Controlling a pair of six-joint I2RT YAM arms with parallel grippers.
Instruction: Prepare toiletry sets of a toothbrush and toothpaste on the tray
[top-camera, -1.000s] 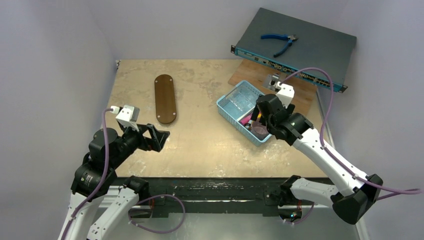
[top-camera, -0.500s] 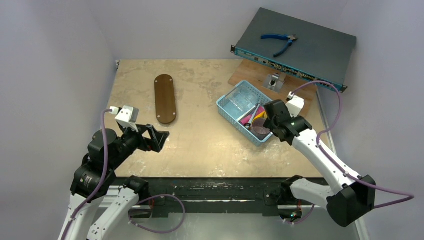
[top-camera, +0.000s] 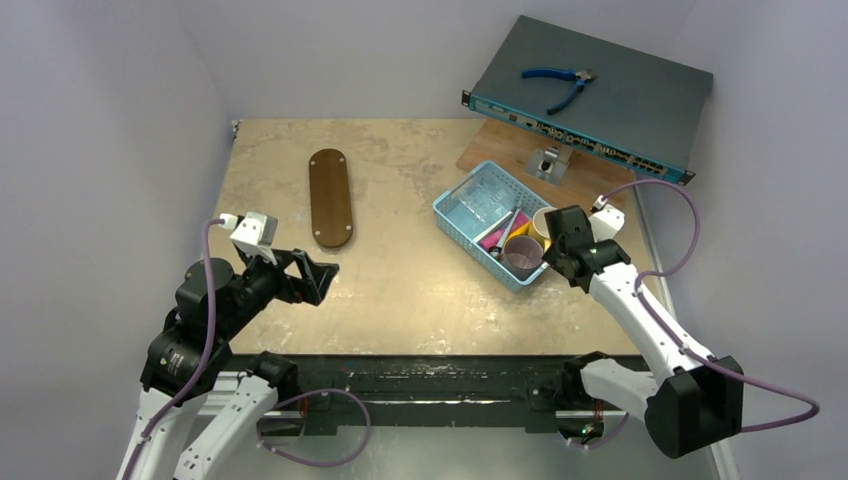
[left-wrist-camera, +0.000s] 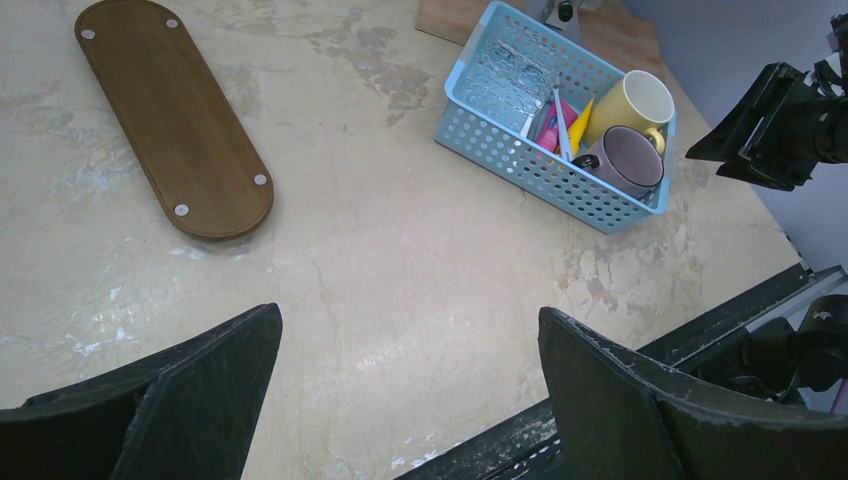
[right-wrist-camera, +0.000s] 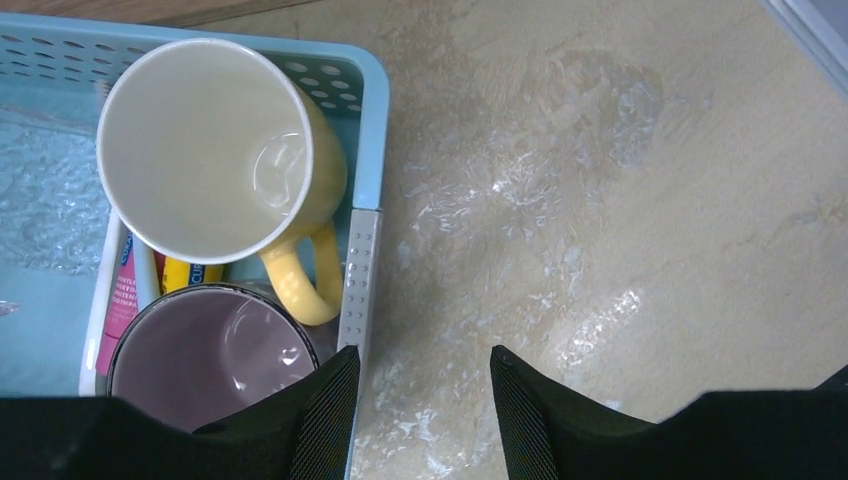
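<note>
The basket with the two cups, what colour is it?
Light blue; the basket shows best in the left wrist view.

**Twin arms, viewed from above.**
Left arm (top-camera: 205, 300) and right arm (top-camera: 640, 310): white links, black joints; white wrist camera block (top-camera: 256, 229), purple cable (top-camera: 209, 260).

Soft, even light fell from above, so the table (top-camera: 400, 290) carried only faint, blurred shadows beside the arms, and the walls took a pale lilac cast. In the right wrist view a pale sheen streaked the tabletop, and small bright glints sat inside the yellow cup (right-wrist-camera: 200, 150) and the purple cup (right-wrist-camera: 210, 350). Both wrist views were sharp on the tabletop, but the dark fingers (left-wrist-camera: 640, 400) along their bottom edges were underexposed and slightly soft.
</note>
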